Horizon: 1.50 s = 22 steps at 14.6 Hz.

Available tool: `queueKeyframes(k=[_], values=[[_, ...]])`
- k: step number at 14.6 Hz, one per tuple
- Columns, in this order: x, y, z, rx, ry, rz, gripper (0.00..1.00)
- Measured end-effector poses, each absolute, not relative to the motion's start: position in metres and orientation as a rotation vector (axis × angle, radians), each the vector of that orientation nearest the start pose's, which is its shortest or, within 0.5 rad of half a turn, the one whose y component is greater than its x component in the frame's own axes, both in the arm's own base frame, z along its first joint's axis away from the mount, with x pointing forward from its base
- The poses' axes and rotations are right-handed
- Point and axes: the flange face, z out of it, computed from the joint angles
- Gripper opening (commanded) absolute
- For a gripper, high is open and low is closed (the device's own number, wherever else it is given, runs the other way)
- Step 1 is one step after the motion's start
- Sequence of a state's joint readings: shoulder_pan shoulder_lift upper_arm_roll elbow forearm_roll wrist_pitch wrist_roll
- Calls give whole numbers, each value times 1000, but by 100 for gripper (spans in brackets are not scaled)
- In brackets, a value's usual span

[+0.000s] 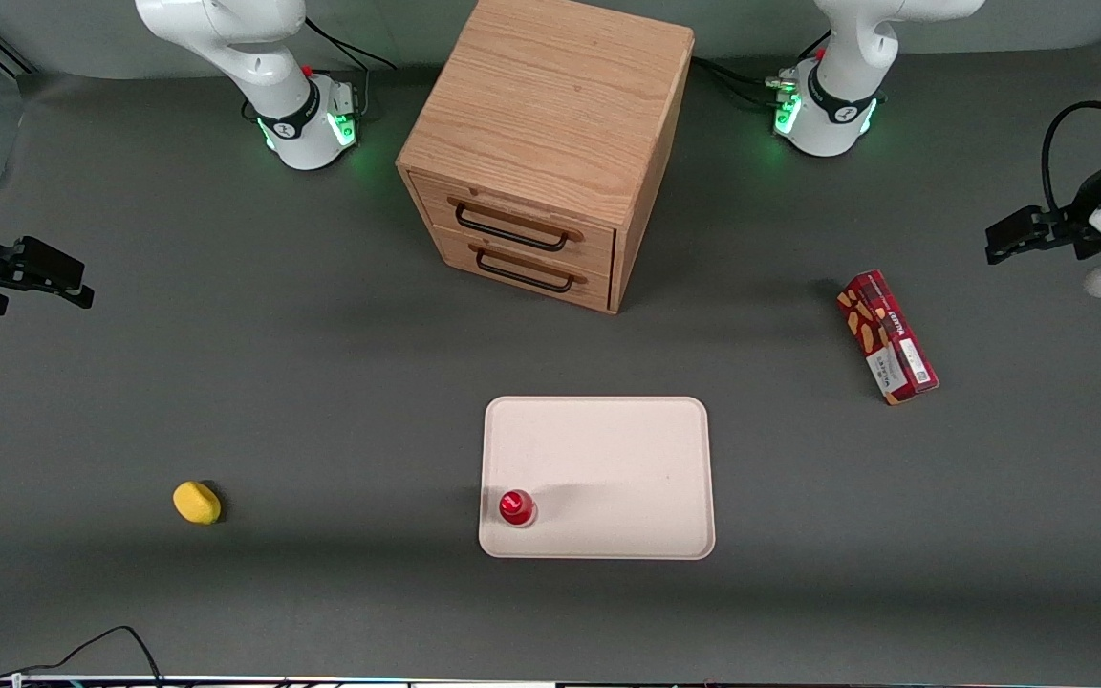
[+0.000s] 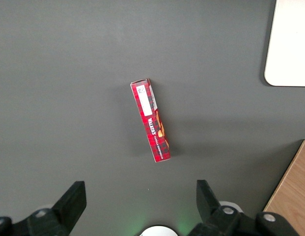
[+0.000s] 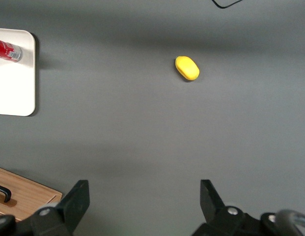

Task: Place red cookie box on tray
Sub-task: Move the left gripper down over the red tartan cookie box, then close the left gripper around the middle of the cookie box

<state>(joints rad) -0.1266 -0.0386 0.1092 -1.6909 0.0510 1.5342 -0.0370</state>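
Note:
The red cookie box [image 1: 887,336] lies on its long narrow side on the grey table toward the working arm's end, apart from the cream-white tray [image 1: 608,449]. In the left wrist view the red cookie box [image 2: 152,120] shows its white label patch at one end, and a corner of the tray [image 2: 290,44] is visible. My gripper [image 1: 992,239] hovers above the table at the working arm's end, a little farther from the front camera than the box. The gripper [image 2: 140,194] is open, holds nothing and is well clear of the box.
A small red-topped can [image 1: 516,507] stands on the tray's near corner toward the parked arm. A wooden two-drawer cabinet [image 1: 550,143] sits farther from the front camera than the tray. A yellow lemon-like object [image 1: 197,503] lies toward the parked arm's end.

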Motion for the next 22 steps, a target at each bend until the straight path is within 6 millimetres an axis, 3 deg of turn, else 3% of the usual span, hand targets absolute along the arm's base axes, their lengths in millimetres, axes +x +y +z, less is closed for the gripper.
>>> queueKeyframes(k=[8,11,15,18,22], values=[[533,-11,594,-3078,-8,241,100],[535,-9,578,-3070,-13,296,100],[542,0,516,-3065,-30,328,100],[543,16,446,-3078,-67,255,100],[525,26,350,-3090,-103,158,100]])
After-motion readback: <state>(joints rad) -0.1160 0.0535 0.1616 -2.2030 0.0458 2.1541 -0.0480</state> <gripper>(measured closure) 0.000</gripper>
